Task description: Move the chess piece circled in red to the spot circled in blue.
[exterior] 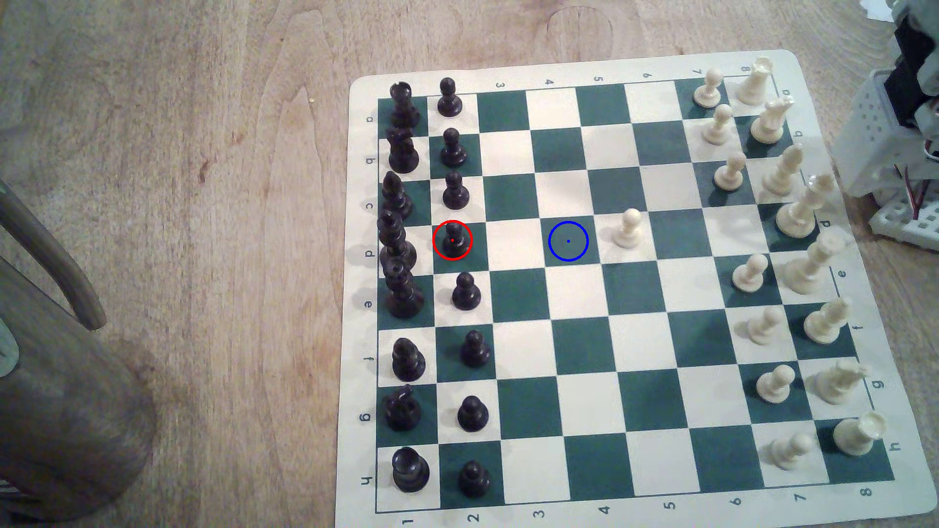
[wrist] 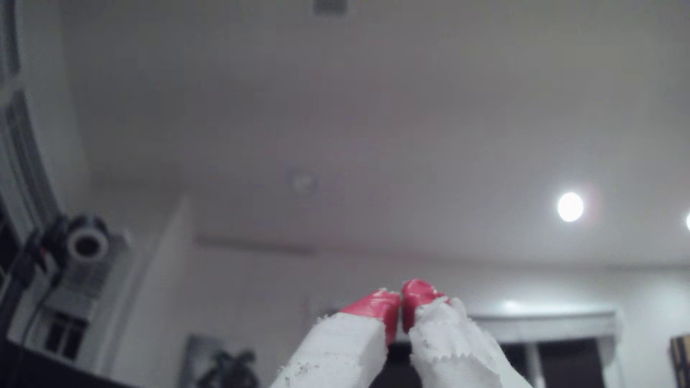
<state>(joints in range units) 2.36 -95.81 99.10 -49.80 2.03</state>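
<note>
The chess piece (exterior: 452, 238), a small glossy black pawn inside a red ring, stands upright in the row of black pawns near the exterior view's left side of the board (exterior: 513, 350). The spot (exterior: 568, 241), a dark green square with a blue ring and centre dot, lies two squares toward the exterior view's right and is bare. A cream pawn (exterior: 629, 228) stands on the square just beyond it. My gripper (wrist: 400, 298) points up at the ceiling in the wrist view, its white fingers with red tips (wrist: 377, 302) pressed together and nothing between them.
Taller black pieces (exterior: 401, 243) line the board's left edge in the exterior view, cream pieces (exterior: 792, 213) its right side. The arm's white base (exterior: 894, 127) sits beyond the top right corner. A rounded object with a curved handle stands at far left. A webcam (wrist: 87, 242) shows in the wrist view.
</note>
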